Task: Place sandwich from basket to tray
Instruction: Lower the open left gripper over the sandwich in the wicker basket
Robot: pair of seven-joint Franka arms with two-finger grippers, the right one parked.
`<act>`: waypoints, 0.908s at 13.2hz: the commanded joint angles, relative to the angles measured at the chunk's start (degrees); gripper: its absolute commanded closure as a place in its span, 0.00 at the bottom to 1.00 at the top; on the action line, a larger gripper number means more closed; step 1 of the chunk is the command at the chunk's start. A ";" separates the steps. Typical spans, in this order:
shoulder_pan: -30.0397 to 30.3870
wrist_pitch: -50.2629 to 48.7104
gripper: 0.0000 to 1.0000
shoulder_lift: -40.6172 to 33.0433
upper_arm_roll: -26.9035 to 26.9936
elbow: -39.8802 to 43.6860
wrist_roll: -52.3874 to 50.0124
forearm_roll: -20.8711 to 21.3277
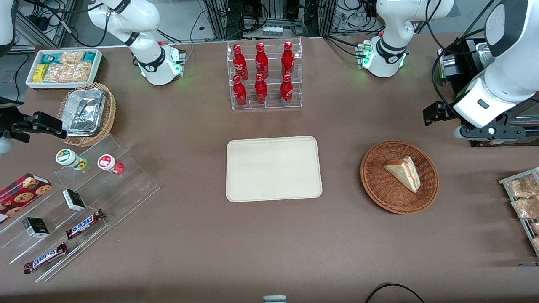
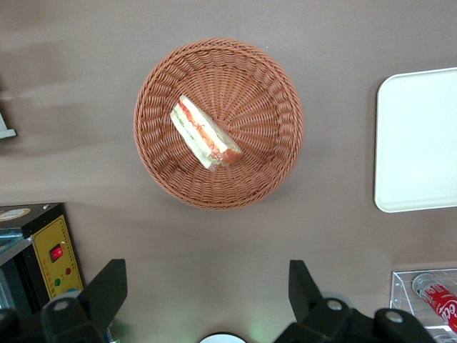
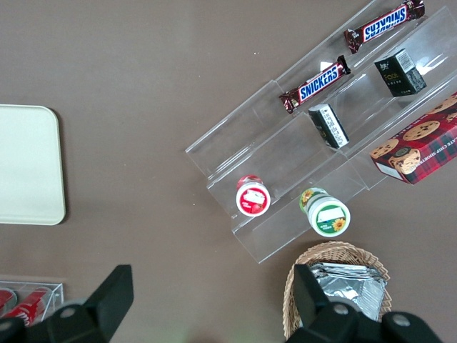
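The sandwich (image 1: pixel 404 171), a tan bread wedge with red, white and green filling, lies in the round reddish-brown wicker basket (image 1: pixel 379 198). The cream-beige tray (image 1: pixel 273 168) lies flat beside the basket, toward the parked arm's end, with nothing on it. My left gripper (image 1: pixel 436 112) hangs high above the table, farther from the front camera than the basket, open and holding nothing. In the left wrist view the sandwich (image 2: pixel 203 133) sits in the basket (image 2: pixel 278 171), well ahead of the gripper (image 2: pixel 206 286), whose jaws stand wide apart; an edge of the tray (image 2: pixel 418 143) shows too.
A clear rack of red cola bottles (image 1: pixel 264 75) stands farther from the front camera than the tray. A wire rack of bagged pastries (image 1: pixel 524 198) is at the working arm's end. A black and yellow box (image 2: pixel 43 250) sits near the gripper. Acrylic snack steps (image 1: pixel 84 202) lie toward the parked arm's end.
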 commanded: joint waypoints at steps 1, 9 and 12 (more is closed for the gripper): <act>0.81 -0.91 0.00 0.95 0.85 1.86 -0.10 0.39; 1.09 12.15 0.00 6.04 0.95 -5.51 -0.10 -0.40; 1.09 19.99 0.00 8.94 0.95 -9.13 -2.98 -0.40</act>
